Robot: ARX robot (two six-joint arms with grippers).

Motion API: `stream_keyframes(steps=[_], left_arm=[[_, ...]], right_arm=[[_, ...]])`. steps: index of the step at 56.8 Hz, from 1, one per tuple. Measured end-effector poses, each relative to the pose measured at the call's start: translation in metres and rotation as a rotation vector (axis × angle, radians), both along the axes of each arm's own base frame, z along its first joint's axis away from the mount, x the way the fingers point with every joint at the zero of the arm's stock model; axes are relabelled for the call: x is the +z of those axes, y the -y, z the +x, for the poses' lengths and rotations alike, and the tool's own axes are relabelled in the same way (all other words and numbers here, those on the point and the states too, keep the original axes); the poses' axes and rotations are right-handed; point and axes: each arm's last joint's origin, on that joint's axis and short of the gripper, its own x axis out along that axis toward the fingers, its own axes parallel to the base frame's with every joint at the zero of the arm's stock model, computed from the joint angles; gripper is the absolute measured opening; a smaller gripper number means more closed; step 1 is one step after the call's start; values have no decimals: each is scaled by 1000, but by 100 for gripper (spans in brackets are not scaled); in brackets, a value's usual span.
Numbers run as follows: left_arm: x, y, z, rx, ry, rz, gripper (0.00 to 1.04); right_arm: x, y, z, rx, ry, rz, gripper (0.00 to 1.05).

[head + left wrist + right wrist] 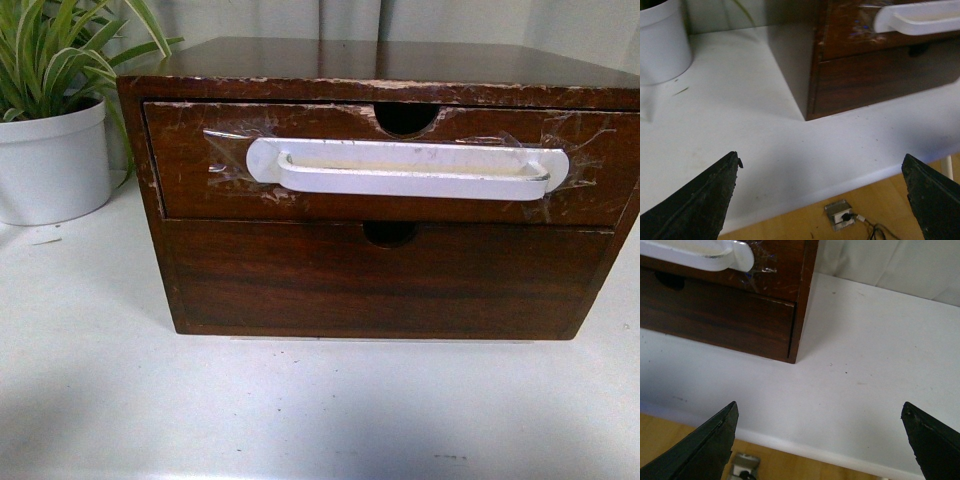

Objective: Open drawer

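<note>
Left hand [820, 157] wide open, empty | right hand [819, 404] likewise | drawer [330, 208] untouched

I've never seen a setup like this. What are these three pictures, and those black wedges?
A two-armed robot took them. The front view is from a camera on its body; the others are from cameras on its wrists. The black wedges are the fingers of its left hand and right hand, both open and empty. On the white table stands a wooden chest with two drawers; the upper drawer, with a taped-on white handle, looks shut. A potted plant stands beside it.
</note>
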Motion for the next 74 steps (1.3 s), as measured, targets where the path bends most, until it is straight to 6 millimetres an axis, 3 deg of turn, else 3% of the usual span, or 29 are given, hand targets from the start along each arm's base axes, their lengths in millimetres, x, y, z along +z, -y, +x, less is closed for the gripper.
stream_keyframes(steps=[8, 19, 37, 51, 74], left_arm=[[30, 9, 30, -271, 15, 219, 98], [66, 24, 62, -615, 12, 395, 98], [110, 48, 86, -860, 68, 613, 98], [120, 76, 104, -976, 80, 684, 98], [100, 114, 139, -1026, 41, 627, 98]], right_arm=[[31, 2, 22, 121, -41, -117, 96], [75, 1, 50, 236, -44, -242, 96], [119, -19, 75, 428, -54, -373, 96], [115, -42, 91, 591, -134, -472, 96], [91, -65, 109, 738, -211, -531, 96]])
